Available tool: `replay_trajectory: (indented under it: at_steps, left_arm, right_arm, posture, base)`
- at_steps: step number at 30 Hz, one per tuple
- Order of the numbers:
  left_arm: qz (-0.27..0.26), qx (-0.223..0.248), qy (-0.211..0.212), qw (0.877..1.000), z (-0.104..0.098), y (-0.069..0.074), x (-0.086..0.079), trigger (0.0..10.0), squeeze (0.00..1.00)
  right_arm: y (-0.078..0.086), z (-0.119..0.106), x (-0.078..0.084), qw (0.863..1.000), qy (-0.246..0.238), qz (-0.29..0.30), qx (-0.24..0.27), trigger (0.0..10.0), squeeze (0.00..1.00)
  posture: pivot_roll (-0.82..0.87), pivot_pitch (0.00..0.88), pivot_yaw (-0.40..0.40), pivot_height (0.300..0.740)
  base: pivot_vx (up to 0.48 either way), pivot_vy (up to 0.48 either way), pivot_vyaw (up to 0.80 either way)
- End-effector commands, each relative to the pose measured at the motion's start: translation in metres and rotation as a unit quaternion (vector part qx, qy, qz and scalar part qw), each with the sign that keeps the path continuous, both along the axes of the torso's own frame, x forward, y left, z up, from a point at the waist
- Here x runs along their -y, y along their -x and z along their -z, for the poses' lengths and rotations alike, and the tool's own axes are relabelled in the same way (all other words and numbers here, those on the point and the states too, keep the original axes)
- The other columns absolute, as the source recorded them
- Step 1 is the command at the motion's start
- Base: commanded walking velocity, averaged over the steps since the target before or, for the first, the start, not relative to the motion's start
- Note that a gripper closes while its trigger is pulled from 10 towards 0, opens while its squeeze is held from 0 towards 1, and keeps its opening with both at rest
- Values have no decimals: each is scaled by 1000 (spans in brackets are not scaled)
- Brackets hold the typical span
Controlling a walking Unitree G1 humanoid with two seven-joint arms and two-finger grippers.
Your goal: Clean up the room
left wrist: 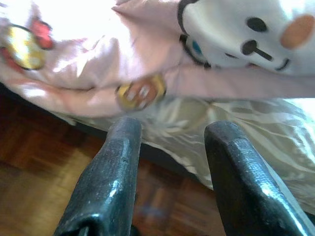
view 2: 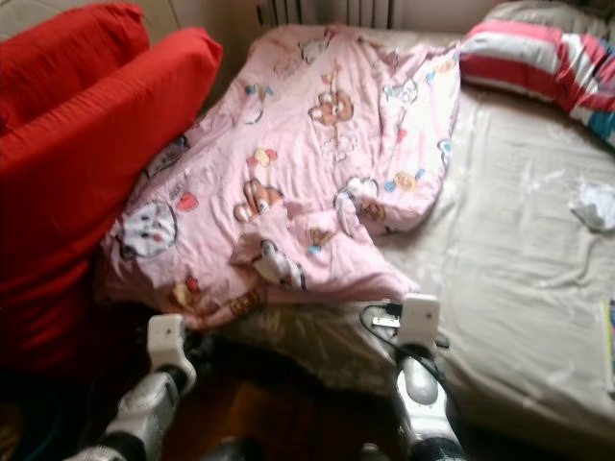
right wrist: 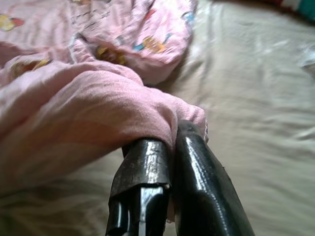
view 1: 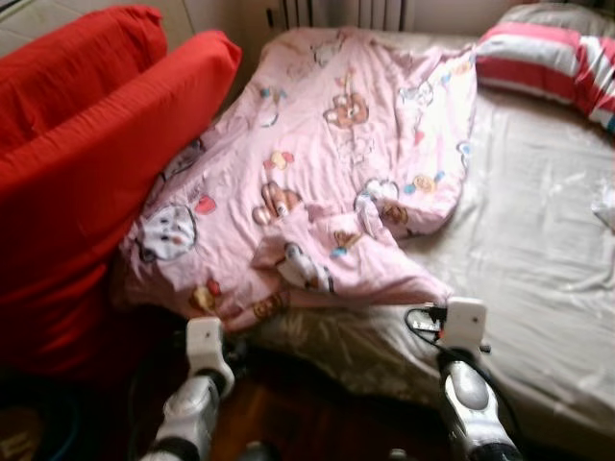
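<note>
Nearest, the right hand [right wrist: 170,142] is pinched closed on the near corner of the pink cartoon-print blanket [view 1: 327,163], cloth bunched between its fingers at the edge of the bed [view 1: 538,279]. The left hand [left wrist: 170,142] hovers with fingers parted and nothing between them, just short of the blanket's hem, which hangs over the bed's near edge above the wooden floor [left wrist: 44,172]. Beyond both hands the blanket lies rumpled across the beige sheet, its far-left side against the red cushions [view 1: 96,125]. It looks light, soft and limp, likely to sag and drag, so a second grip on the hem ahead of the left hand seems best. Farthest, past the right hand, lies a striped pillow [view 1: 548,62].
</note>
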State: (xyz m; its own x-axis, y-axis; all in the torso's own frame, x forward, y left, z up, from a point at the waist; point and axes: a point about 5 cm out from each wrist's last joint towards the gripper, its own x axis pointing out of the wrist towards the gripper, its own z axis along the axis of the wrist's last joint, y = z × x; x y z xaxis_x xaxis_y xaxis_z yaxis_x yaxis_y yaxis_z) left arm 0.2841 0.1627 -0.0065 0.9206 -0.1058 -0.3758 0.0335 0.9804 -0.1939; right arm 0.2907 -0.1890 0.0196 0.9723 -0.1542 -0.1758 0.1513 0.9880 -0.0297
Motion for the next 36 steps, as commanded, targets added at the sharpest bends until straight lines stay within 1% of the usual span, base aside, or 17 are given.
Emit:
replay_trajectory:
  at_steps: [1,11,20,36]
  left_arm:
    - [-16,-21,-6,1000,8,9,-11,10000,0]
    - [-15,-26,-3,1000,9,10,-11,10000,0]
    - [-16,-26,-1,1000,9,9,-11,10000,0]
    - [-15,-24,-2,1000,8,8,-11,10000,0]
  right_arm:
    - [5,8,-10,1000,-13,-12,-20,10000,0]
    - [6,13,-13,999,-19,-22,-37,10000,0]
    - [6,15,-19,998,-26,-43,-44,10000,0]
    - [7,18,-16,997,-30,-45,-52,10000,0]
  posture:
    - [-62,178,72,740]
    - [-62,180,72,740]
    - [-63,180,71,740]
    - [-61,182,75,740]
  base:
    - [0,0,0]
    - [0,0,0]
    - [0,0,0]
    - [-263,0,0]
